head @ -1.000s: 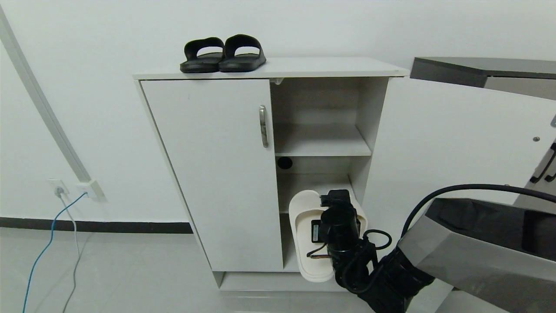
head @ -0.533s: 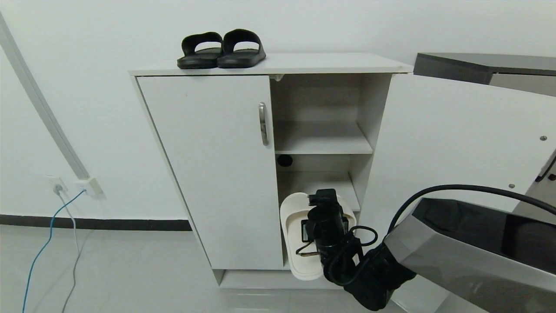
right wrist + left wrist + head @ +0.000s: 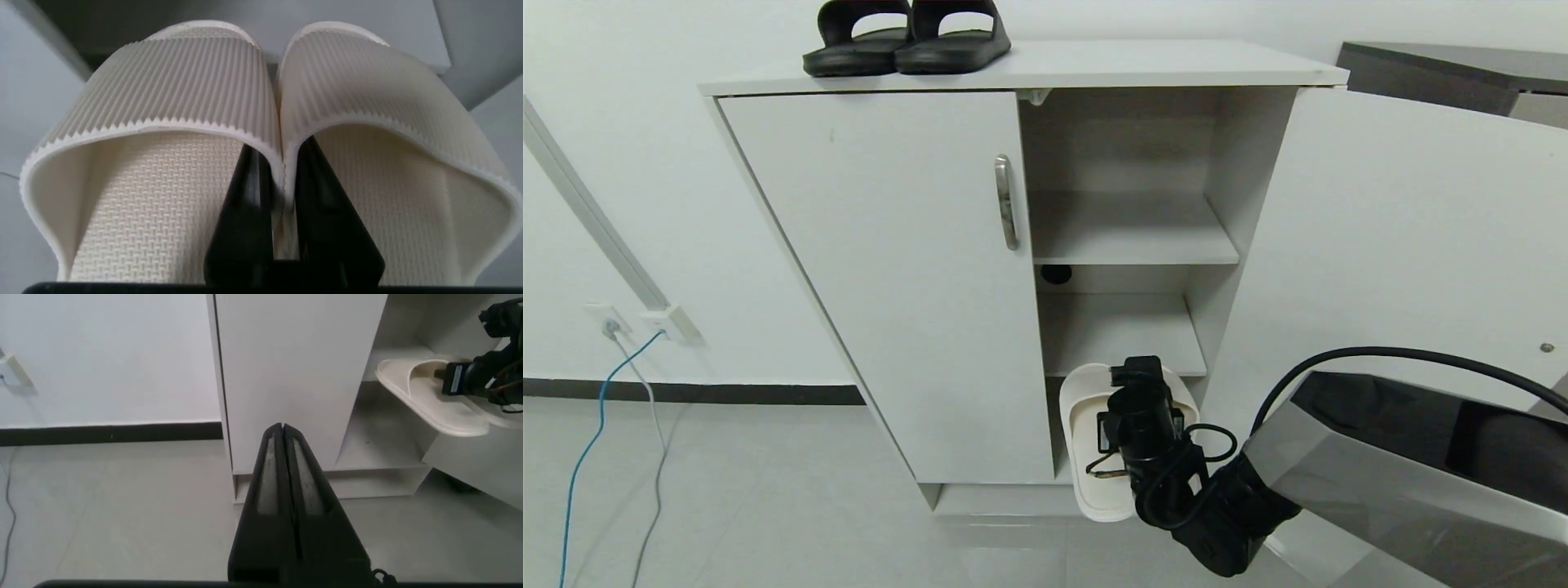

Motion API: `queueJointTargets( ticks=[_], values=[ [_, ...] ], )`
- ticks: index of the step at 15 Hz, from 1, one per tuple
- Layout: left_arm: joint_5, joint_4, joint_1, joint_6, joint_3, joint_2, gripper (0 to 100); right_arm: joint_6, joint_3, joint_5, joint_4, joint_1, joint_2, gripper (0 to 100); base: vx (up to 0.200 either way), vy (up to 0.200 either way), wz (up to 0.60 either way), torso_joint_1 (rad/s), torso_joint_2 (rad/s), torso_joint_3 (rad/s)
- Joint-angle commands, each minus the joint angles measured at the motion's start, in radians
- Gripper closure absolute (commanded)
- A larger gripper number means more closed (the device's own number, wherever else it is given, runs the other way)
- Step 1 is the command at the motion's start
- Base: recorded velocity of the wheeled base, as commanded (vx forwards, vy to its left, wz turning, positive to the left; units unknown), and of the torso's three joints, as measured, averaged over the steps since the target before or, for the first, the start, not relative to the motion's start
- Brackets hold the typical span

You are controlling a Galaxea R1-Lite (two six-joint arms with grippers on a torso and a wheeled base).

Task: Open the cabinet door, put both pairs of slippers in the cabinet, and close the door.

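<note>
Now the right end effector pinches the white slippers by their touching inner edges, at the mouth of the cabinet bottom bay, right side. Push them in level, probably just under the shelf. Left end effector is pressed together, empty. Black slippers sit on the cabinet top, far left.

A white wall stands behind, and a pale conduit strip slants down it to a small junction box at nine o'clock. A wall socket sits just beside the box. A blue cable and a grey cable trail down to the tiled floor at seven o'clock. A black baseboard lines the wall's foot. A dark grey-topped unit stands at two o'clock.
</note>
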Motion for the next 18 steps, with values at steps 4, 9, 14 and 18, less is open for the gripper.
queueJointTargets(
  ticks=[4, 9, 14, 18],
  values=[
    [0.0, 0.001, 0.0, 0.0, 0.0, 0.0, 100, -0.05, 0.003, -0.046, -0.054, 0.006, 0.019, 100, 0.0, 0.0, 0.0, 0.002, 0.0, -0.198],
    [0.0, -0.001, 0.0, 0.0, 0.0, 0.0, 100, -0.26, 0.065, -0.047, -0.39, 0.0, 0.052, 100, 0.0, 0.0, 0.0, 0.0, 0.0, -0.182],
    [0.0, -0.001, 0.0, -0.002, 0.0, 0.002, 100, -0.269, 0.063, -0.047, -0.408, -0.005, 0.053, 100, 0.04, 0.0, 0.0, 0.004, 0.0, -0.012],
    [0.0, 0.001, 0.002, 0.0, 0.0, 0.002, 100, -0.269, 0.06, -0.047, -0.408, -0.011, 0.049, 100, 0.2, 0.0, 0.0, -0.001, 0.0, 0.001]
  ],
)
